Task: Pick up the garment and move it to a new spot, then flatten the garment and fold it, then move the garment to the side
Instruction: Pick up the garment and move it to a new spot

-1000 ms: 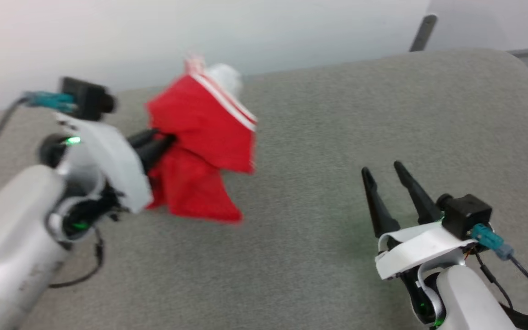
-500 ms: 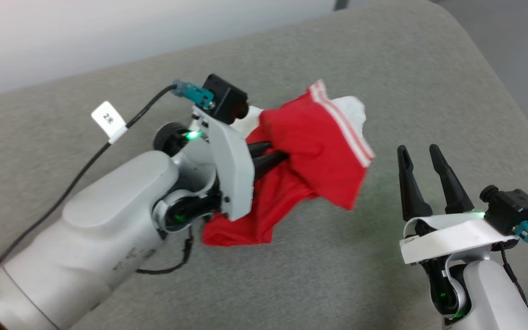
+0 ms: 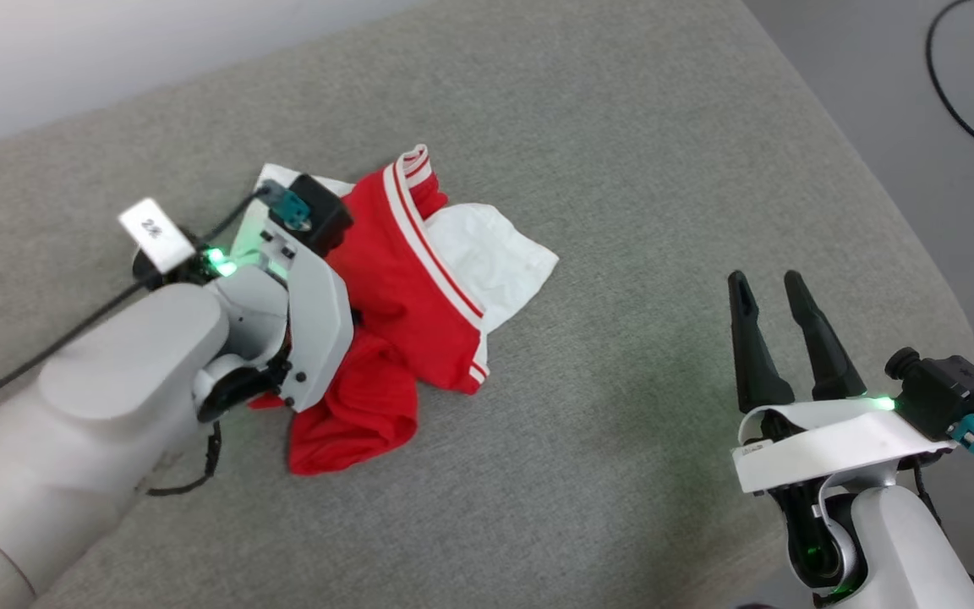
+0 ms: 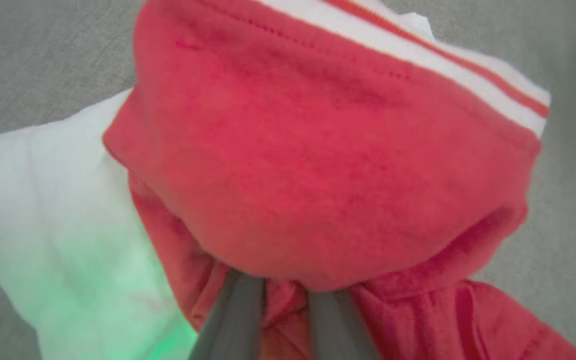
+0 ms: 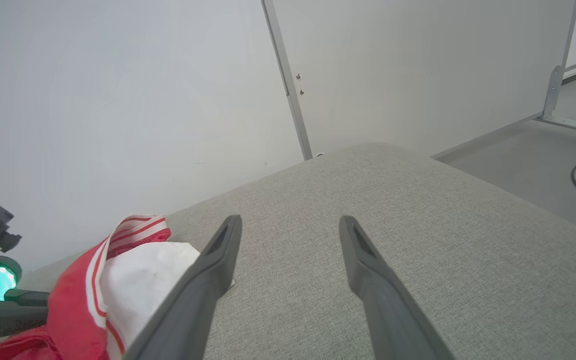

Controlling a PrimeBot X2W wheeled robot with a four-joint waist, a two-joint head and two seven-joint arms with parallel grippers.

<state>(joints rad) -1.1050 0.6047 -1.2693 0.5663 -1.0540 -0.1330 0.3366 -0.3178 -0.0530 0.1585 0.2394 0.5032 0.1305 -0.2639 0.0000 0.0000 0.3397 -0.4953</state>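
Observation:
The garment (image 3: pixel 402 279), red with white sleeves and red-and-white striped trim, lies crumpled on the grey cushion (image 3: pixel 622 169), left of centre in the head view. My left wrist (image 3: pixel 309 296) presses into its left side, and the fabric hides the fingertips there. In the left wrist view my left gripper (image 4: pixel 285 300) is shut on the garment (image 4: pixel 318 175): red cloth is bunched between the two close-set fingers (image 4: pixel 235 315) and folds over their tips. My right gripper (image 3: pixel 764 277) stands open and holds nothing, to the right of the garment. It also shows open in its own view (image 5: pixel 290 220), with the garment (image 5: pixel 133 280) at lower left.
The cushion's rounded right edge (image 3: pixel 901 220) drops to a grey floor with a black cable (image 3: pixel 960 118). A white wall (image 5: pixel 118 100) and a metal post (image 5: pixel 288 85) stand behind. A tagged cable (image 3: pixel 153 228) trails from my left wrist.
The head camera has tilted down and turned. My left arm has brought the garment from hanging in the air down onto the cushion. The right gripper has stayed open.

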